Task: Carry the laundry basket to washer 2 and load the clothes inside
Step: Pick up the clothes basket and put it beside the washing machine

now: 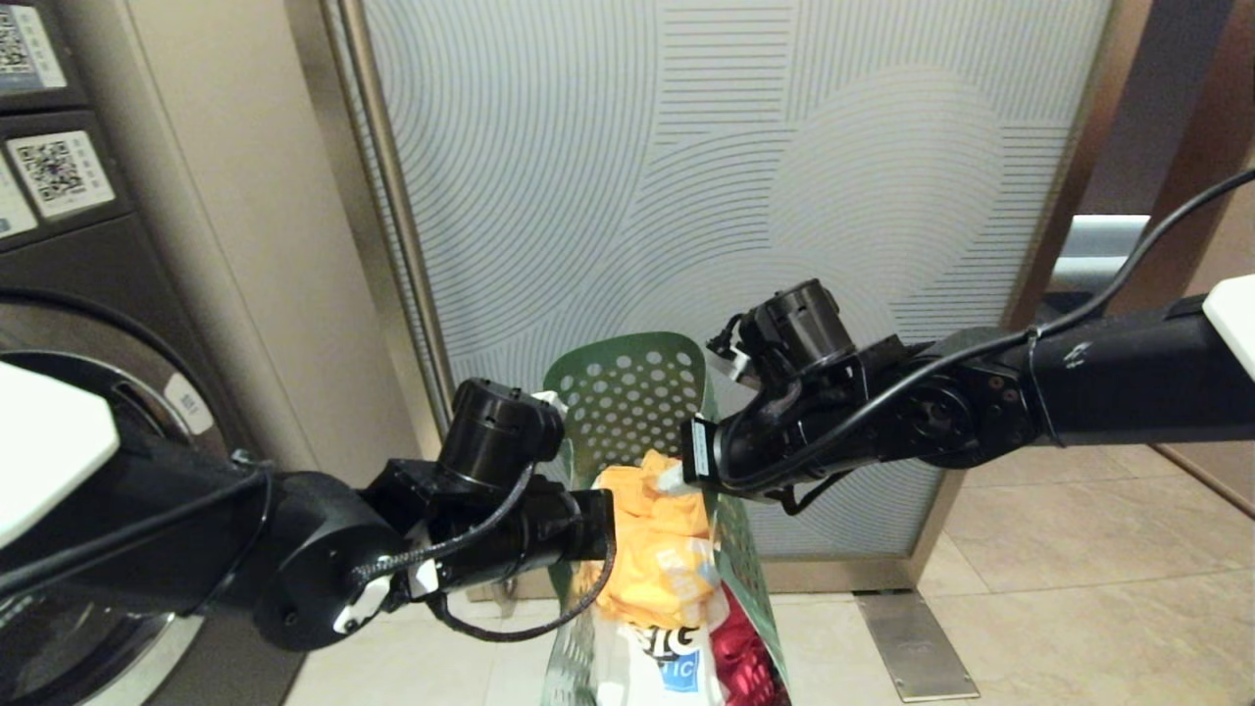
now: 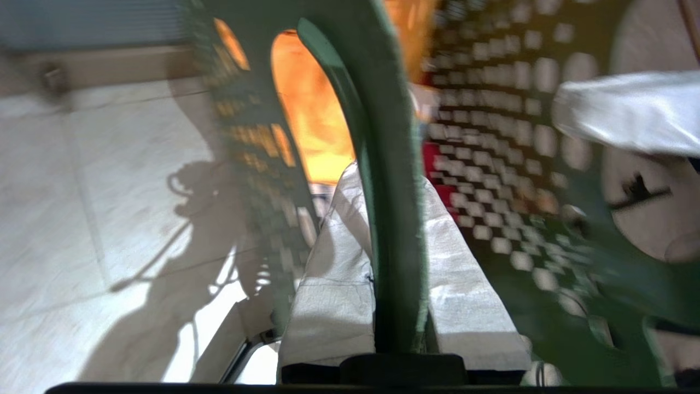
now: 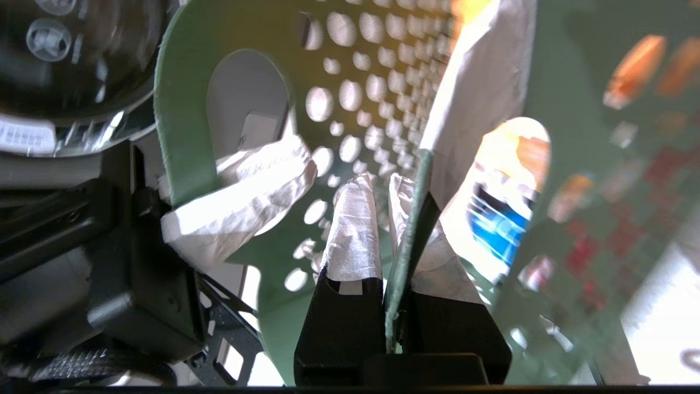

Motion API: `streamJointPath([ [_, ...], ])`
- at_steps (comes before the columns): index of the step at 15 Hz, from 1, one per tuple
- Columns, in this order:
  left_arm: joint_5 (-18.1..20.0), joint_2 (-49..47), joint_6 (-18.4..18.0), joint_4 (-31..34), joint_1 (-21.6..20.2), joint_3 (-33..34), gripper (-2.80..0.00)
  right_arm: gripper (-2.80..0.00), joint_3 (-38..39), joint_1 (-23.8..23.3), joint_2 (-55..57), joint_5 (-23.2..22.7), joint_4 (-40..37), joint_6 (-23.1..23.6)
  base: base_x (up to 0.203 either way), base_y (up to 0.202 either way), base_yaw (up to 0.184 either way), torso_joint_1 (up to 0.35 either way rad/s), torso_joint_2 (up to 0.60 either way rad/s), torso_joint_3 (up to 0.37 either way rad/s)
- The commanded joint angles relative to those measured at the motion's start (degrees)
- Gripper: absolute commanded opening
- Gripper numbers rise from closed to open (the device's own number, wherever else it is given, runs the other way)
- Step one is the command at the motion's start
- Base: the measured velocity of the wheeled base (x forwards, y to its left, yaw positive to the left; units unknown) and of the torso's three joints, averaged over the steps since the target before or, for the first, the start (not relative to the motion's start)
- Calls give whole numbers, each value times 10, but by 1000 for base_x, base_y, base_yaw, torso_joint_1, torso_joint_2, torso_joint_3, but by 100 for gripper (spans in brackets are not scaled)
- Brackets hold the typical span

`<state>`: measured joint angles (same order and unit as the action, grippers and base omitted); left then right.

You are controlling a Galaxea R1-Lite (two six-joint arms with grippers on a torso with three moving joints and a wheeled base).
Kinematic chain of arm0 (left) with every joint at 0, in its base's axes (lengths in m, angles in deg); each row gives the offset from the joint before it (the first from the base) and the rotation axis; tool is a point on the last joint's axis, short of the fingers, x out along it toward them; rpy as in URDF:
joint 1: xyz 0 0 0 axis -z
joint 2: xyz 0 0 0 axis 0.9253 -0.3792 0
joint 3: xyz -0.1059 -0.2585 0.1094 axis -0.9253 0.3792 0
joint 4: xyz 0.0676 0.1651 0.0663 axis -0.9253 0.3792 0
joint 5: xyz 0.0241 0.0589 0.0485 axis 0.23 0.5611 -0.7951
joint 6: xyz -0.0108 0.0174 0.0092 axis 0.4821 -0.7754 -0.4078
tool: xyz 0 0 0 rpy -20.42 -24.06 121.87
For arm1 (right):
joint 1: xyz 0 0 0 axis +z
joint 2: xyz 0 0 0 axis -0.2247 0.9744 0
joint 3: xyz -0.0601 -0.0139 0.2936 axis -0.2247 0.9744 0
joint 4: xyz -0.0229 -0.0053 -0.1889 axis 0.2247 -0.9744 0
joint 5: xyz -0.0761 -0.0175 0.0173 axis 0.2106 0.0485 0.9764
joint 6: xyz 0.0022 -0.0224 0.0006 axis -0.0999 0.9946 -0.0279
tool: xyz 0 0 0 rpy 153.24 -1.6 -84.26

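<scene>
The green perforated laundry basket point(image 1: 627, 392) hangs between my two arms at the bottom centre of the head view. In it lie the clothes: a yellow garment point(image 1: 657, 559), a white printed shirt point(image 1: 667, 662) and a red one point(image 1: 747, 659). My left gripper point(image 2: 391, 183) is shut on a loop handle point(image 2: 394, 251), with one white-wrapped finger on either side. My right gripper point(image 3: 378, 189) is shut on the thin rim point(image 3: 407, 257) of the opposite handle. A dark grey front-load washer point(image 1: 78, 324) stands at the far left; its number does not show.
A frosted patterned glass panel point(image 1: 735, 196) in a metal frame stands straight ahead behind the basket. A beige column point(image 1: 235, 245) separates it from the washer. Tiled floor point(image 1: 1079, 549) opens to the right, with a metal plate point(image 1: 912, 647) set in it.
</scene>
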<state>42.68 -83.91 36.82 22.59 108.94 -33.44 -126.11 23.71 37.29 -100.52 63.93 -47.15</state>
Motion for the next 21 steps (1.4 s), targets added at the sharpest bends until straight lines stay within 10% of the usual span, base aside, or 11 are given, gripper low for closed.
streamJointPath([
  [1,-1,0,2,-1,1,0,-280,-280,1,0,2,-2,-1,-2,3,-6,169,4,2,-1],
  [21,1,-25,3,-6,1,-6,-280,-280,14,-2,25,0,0,-2,2,-8,175,2,2,3],
])
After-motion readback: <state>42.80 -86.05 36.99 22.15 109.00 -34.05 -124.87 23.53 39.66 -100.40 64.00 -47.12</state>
